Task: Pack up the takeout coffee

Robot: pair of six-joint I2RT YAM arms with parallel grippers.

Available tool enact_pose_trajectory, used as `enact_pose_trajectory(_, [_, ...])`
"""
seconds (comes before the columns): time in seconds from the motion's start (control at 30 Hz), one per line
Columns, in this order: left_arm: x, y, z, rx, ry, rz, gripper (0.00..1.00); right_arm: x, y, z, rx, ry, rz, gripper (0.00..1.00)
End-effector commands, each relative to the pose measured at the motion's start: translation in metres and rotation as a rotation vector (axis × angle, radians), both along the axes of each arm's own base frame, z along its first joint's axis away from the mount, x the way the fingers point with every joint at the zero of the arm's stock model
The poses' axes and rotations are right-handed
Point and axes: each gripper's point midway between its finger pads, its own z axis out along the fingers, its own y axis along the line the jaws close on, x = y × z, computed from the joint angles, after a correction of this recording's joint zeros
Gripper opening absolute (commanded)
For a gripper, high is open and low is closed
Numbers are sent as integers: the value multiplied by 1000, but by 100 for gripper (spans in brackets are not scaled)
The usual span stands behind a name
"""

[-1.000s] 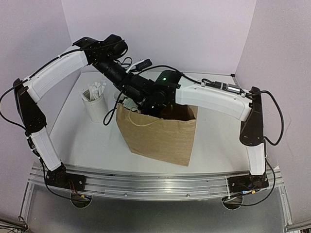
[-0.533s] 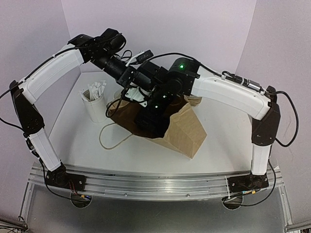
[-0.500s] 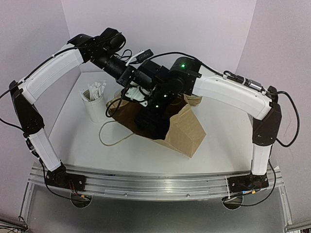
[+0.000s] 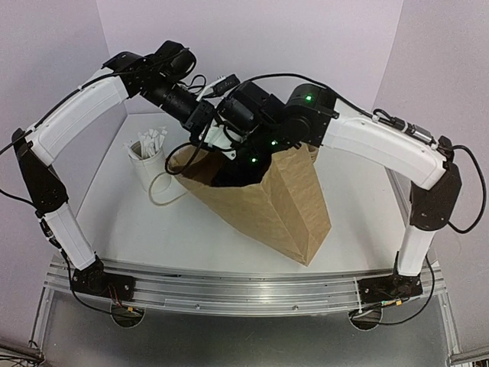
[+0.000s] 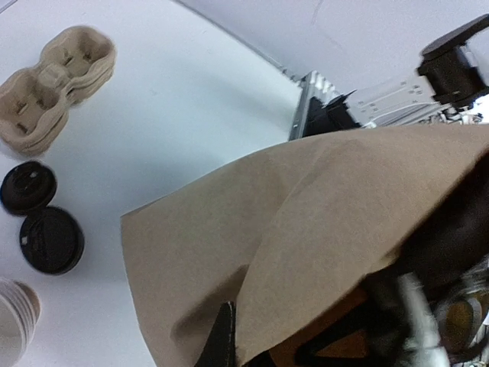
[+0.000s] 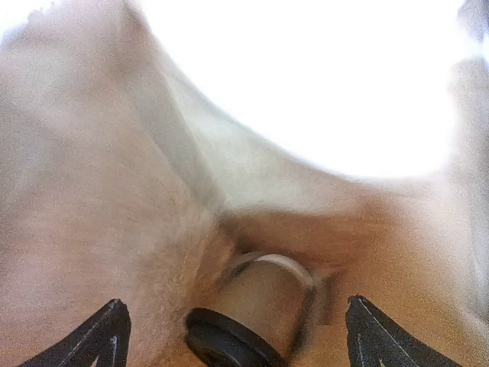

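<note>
Brown paper with a black lid [image 6: 221, 345]: the coffee cup [image 6: 260, 298] lies on its side deep inside the paper bag [image 4: 283, 206], lid end turned back toward the right claw [image 6: 238, 327]. That claw is inside the bag with its two fingers spread wide apart, one tip on either side of the cup and gripping nothing. The blur hides whether either tip touches the cup. The bag's walls close in on both sides of the claw, and past the cup the view is washed out white.

From above, the bag leans with its mouth raised toward the two claws, which meet at its rim. The left claw [image 4: 215, 139] is at the edge of the mouth. Its own camera shows one dark finger [image 5: 225, 345] against the paper's edge while the paper hides the other, so I cannot tell whether it is clamped on the bag.

To the left of that claw, on the table [image 5: 191, 115], lie two loose black lids [image 5: 52, 241] side by side. Farther off is a stack of pulp cup trays [image 5: 57, 84], and a stack of white cups [image 5: 14, 313] sits at the frame's corner. A white cup of straws [image 4: 149, 162] stands left of the left claw, just beside the bag's string handle [image 4: 163, 197].
</note>
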Motion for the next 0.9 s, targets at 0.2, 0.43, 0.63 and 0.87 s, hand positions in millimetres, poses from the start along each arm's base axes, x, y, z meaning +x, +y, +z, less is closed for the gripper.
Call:
enact_pose_trajectory(0.2, [1,20,-42,199,74,70,0,15,15,93,337,-130,-56,90])
enact_pose_trajectory(0.43, [1,20,-39,196,74,74,0,44,-8,115,391,-166,-220,91])
enact_pose_trajectory(0.63, [7,23,-32,205,-11,47,0,85,-52,136,462,-180,-499,92])
enact_pose_trajectory(0.87, [4,20,-33,189,-46,-23,0,117,-104,151,496,-256,-743,93])
